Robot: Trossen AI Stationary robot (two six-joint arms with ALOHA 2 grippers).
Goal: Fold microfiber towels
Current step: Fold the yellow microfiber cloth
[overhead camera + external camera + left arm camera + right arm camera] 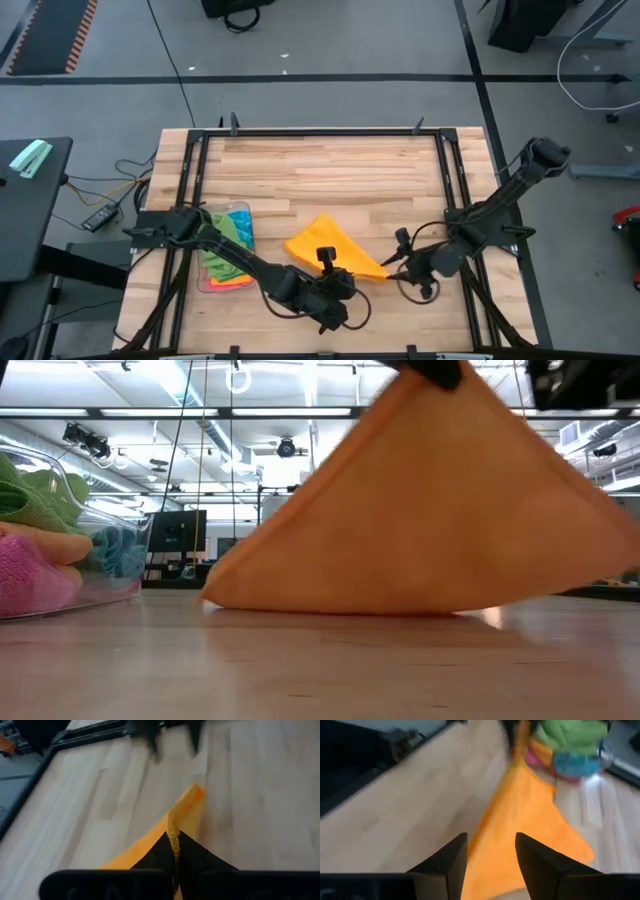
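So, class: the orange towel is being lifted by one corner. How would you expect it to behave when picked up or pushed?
Probably floppy: pinched in the left tool, the orange towel hangs in a tent shape with its lower edge trailing on the table. Likely light, since a corner pinch raises it. A push would probably bunch it rather than slide it.

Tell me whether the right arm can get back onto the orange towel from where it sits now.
Probably yes. The right gripper has its jaws open right beside the orange towel, with only bare table around. The left gripper pinches the towel's other corner, so that end is taken.
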